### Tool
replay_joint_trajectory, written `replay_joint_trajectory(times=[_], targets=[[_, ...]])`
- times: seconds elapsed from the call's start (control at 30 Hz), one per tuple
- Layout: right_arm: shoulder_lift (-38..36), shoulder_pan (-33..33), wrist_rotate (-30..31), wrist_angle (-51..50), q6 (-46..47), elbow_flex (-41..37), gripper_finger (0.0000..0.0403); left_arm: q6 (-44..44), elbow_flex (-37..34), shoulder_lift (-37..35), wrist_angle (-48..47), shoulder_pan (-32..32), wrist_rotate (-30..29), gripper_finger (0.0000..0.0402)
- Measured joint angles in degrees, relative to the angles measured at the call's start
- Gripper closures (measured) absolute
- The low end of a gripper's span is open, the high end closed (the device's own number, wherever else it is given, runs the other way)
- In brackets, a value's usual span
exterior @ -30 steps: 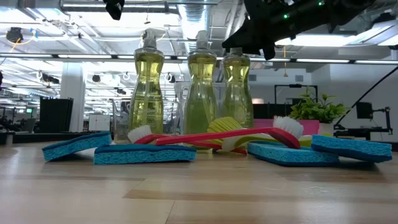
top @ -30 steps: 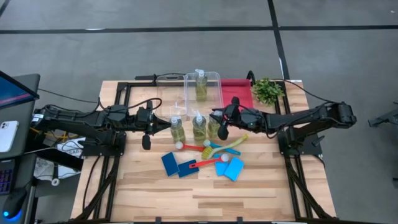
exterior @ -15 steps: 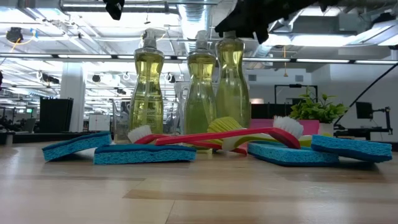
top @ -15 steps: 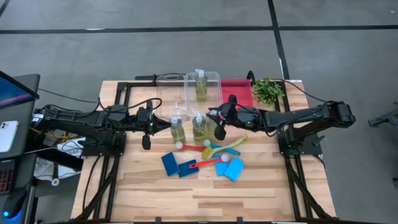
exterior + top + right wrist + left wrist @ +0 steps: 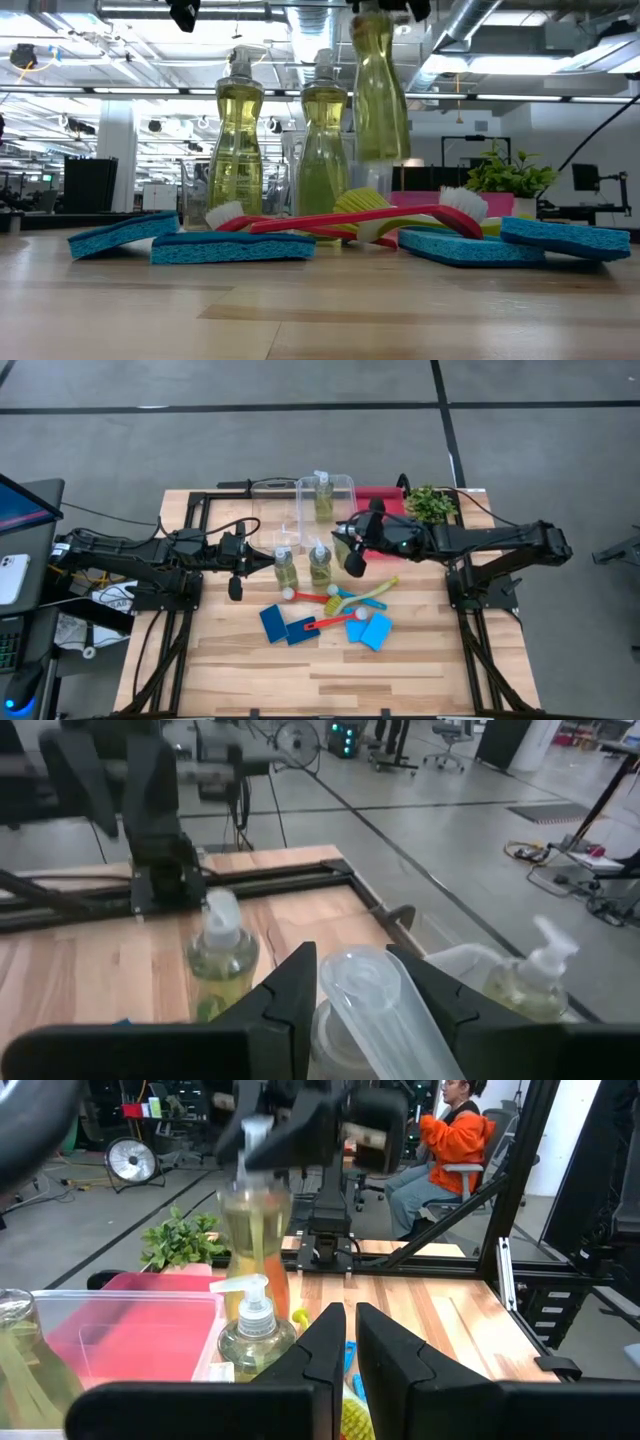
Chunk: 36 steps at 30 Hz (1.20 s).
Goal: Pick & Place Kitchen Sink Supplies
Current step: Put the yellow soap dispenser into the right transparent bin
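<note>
The right pincer (image 5: 347, 542) is grasping a bottle (image 5: 378, 90), hanging above the tabletop (image 5: 420, 660); the left pincer (image 5: 240, 565) is clenched beside the standing bottles (image 5: 285, 568).

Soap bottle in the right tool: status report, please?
Right tool shut on soap bottle, lifted off table. Left tool shut, idle. Two bottles standing below.

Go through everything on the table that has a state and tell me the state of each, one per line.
Right claw: shut on a clear bottle of yellow-green liquid, lifted off the table.
Left claw: shut, empty.
Two clear bottles on the table: upright.
Clear bottle in the clear plastic bin: upright.
Blue flat sponges: lying flat.
Red long-handled brushes: lying down.
</note>
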Motion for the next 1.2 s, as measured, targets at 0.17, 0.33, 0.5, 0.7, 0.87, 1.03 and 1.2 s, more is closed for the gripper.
replay_joint_trajectory(times=[0.17,0.33,0.5,0.7,0.87,1.03,1.2], targets=[[0.0,-0.9,0.0,-5.6,-1.4,5.6,0.0305,0.0,0.0,0.0,0.0,0.0,0.0,0.0372],[-0.1,-2.6,0.1,-7.0,-2.6,9.1,0.0305,0.0,0.0,0.0,0.0,0.0,0.0,0.0372],[-0.1,-4.9,-0.1,-8.1,-3.4,10.7,0.0305,0.0,0.0,0.0,0.0,0.0,0.0,0.0372],[0.0,-7.4,-0.3,-8.4,-3.4,10.8,0.0305,0.0,0.0,0.0,0.0,0.0,0.0,0.0372],[0.7,-9.8,-0.8,-6.6,-3.9,10.8,0.0305,0.0,0.0,0.0,0.0,0.0,0.0,0.0372],[2.4,-12.6,-3.8,-2.3,-4.7,10.8,0.0305,0.0,0.0,0.0,0.0,0.0,0.0,0.0372],[5.6,-16.0,-7.2,1.0,-5.2,10.8,0.0305,0.0,0.0,0.0,0.1,0.0,0.0,0.0372]])
